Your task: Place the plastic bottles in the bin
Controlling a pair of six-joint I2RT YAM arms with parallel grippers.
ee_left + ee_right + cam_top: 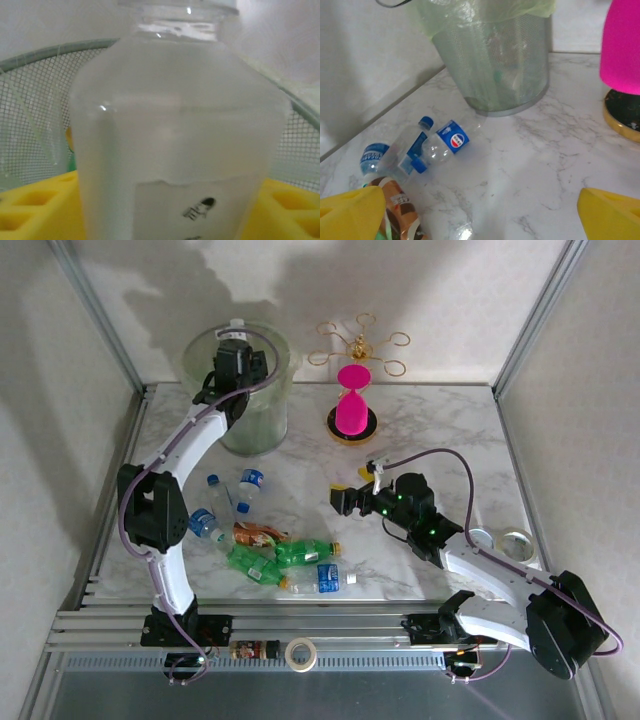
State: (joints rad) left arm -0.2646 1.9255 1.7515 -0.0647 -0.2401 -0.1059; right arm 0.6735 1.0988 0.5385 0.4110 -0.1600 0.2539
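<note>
One clear bottle (175, 125) is sitting between the left gripper's (237, 358) yellow fingers (35, 210) over the bin (262, 430); whether they are pinching it or already slack, I cannot tell. Releasing well is calling for a wrist centred inside the rim and a full spread. Several bottles (275, 555) are lying mid-table, and rightward the right gripper (480, 200) is hovering spread wide, empty

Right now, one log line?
left gripper over bin, clear bottle between fingers | right gripper open, empty | bottles lying on table
</note>
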